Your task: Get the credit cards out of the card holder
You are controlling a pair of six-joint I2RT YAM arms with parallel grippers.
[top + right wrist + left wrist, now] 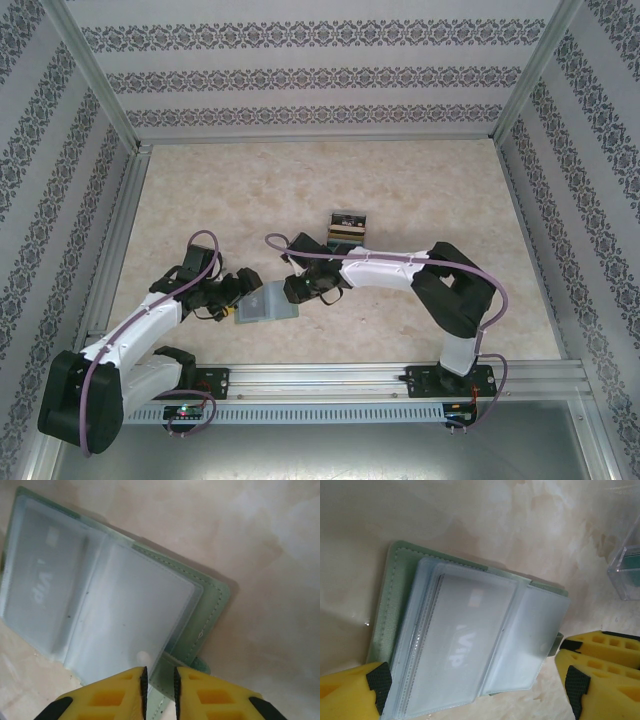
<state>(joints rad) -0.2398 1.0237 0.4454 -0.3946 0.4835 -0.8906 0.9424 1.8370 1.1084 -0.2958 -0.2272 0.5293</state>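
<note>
Tabletop (pixel 420 190), clear box (pixel 624 572) (near card holder (pixel 470 635))

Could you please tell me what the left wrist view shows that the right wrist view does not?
Left wrist: the left gripper open, straddling the card holder, and a clear box at the right edge. Right wrist: the right gripper partly open over the holder's edge. Both: the open holder, its clear sleeves, a VIP card, the marbled table.
</note>
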